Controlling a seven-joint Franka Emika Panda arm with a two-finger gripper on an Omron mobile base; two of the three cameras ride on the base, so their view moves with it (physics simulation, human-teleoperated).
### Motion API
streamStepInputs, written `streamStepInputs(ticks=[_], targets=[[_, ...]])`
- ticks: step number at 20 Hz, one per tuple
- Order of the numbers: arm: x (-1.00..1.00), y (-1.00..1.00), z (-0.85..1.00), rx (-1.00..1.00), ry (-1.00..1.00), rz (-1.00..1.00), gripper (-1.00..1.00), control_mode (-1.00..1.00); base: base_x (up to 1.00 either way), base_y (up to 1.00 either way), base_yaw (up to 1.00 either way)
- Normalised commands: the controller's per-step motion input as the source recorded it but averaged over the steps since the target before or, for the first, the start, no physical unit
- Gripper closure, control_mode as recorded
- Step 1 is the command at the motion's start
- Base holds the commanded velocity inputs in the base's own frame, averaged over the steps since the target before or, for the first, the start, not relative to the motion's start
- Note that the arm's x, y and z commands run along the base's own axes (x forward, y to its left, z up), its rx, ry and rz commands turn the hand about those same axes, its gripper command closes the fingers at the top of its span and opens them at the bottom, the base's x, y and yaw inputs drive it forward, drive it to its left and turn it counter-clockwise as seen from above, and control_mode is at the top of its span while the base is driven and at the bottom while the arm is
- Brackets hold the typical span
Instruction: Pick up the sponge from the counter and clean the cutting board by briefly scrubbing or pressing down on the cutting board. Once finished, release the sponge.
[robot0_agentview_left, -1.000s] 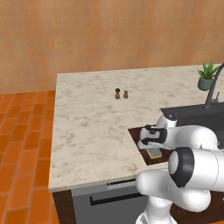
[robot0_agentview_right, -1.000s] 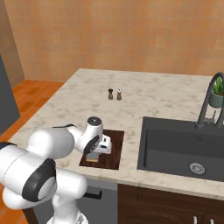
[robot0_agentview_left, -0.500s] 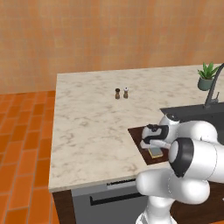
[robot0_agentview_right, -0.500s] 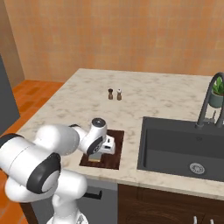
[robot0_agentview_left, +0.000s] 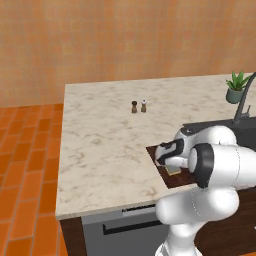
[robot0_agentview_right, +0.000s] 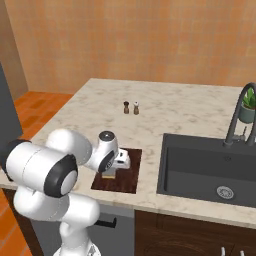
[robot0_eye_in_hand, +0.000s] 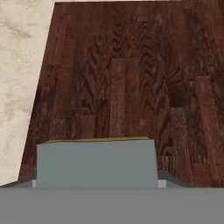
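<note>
The dark brown cutting board lies on the marble counter near its front edge, just left of the sink. The sponge, grey-blue over a thin yellow base, rests on the board's near part. My gripper points down onto the board and is shut on the sponge, pressing it against the wood. In the hand view the fingertips show at both sides of the sponge.
Two small shakers stand further back on the counter. The black sink basin with a dark faucet lies right of the board. A potted plant stands behind it.
The hand stays low over the board with the sponge and has barely shifted. The arm's white elbow has risen.
</note>
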Motion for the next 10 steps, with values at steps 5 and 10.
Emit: streamStepInputs(ticks=[5,10], targets=[[0.65,0.18,0.01,-0.05,0.00,0.01,1.00,-1.00,0.00,0.00,0.00],[0.61,0.01,0.00,-0.01,0.00,0.00,1.00,-1.00,0.00,0.00,0.00]])
